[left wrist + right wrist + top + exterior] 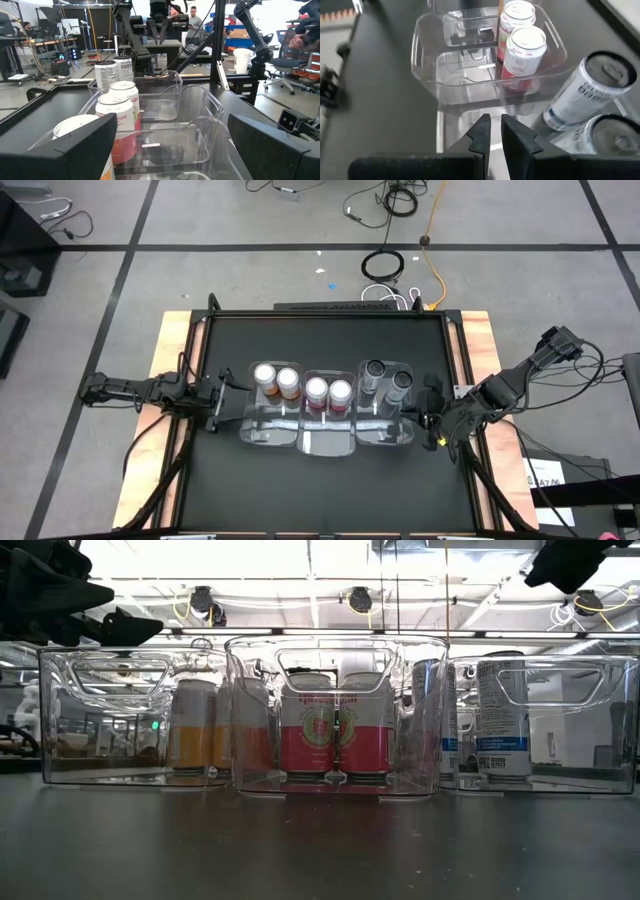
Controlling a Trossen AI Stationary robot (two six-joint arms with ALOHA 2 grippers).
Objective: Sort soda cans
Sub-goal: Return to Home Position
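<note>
**Visitor:** From straight overhead, where do the cans sit?

**Onlooker:** All six are binned in pairs. The orange cans (265,375) are in the left bin (250,438), the red cans (316,390) in the middle bin (325,448), and the grey cans (374,370) in the right bin (395,438). The left hand (222,402) hangs just left of the row and the right hand (432,420) just right of it, neither carrying anything. I'd say the sorting is done and the step in hand is sending both arms home. That calls for lifting away without clipping a bin wall.

**Visitor:** And from tabletop level?

**Onlooker:** Every can stands upright at the far end of its bin, with bright ceiling lights beyond.

**Visitor:** The left wrist camera?

**Onlooker:** Its fingers (75,145) are spread wide, released, and it looks along the row from the orange end. Behind is a busy workshop, with a person (192,20) standing and an office chair (292,55) off to one side.

**Visitor:** The right wrist?

**Onlooker:** Its fingers (480,135) are clenched almost together on nothing. The grey cans are close by and the red ones further along.

**Visitor:** The surface?

**Onlooker:** A matte black tabletop (320,500) on a pale wooden frame, and a grey floor (100,300) with cables (385,265) trailing on the far side
</note>
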